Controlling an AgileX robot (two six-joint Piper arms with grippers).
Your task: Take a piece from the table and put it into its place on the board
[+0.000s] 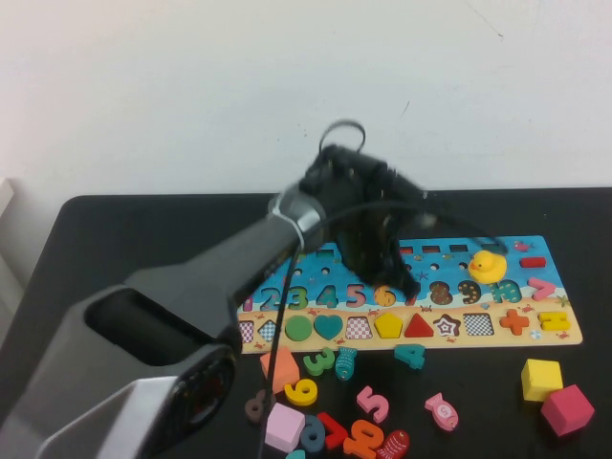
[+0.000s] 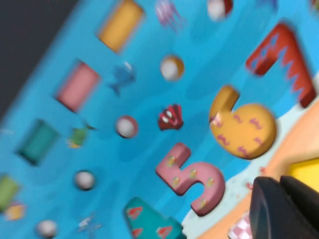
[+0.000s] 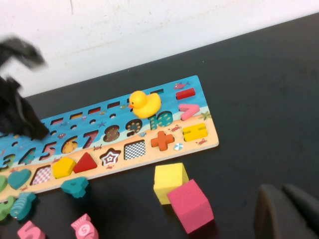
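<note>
The number-and-shape board (image 1: 521, 337) lies across the table, with a yellow duck (image 1: 487, 266) on it. My left gripper (image 1: 400, 279) hovers low over the board's number row, shut and empty. In the left wrist view its fingers (image 2: 286, 209) are beside the pink 5 (image 2: 192, 177) and yellow 6 (image 2: 244, 127), both empty slots in the board (image 2: 124, 164). Loose pieces lie in front of the board, among them a teal 4 (image 1: 409, 355), a green 3 (image 1: 318, 361) and a pink 5 (image 1: 373, 404). My right gripper (image 3: 289, 211) is shut and empty above bare table at the right, out of the high view.
A yellow cube (image 1: 541, 379) and a pink cube (image 1: 567, 409) stand at the front right. A pink fish (image 1: 441, 409), a yellow 6 (image 1: 301, 390) and a pink square (image 1: 285, 426) lie near the front edge. The left arm (image 1: 191, 296) crosses the left half.
</note>
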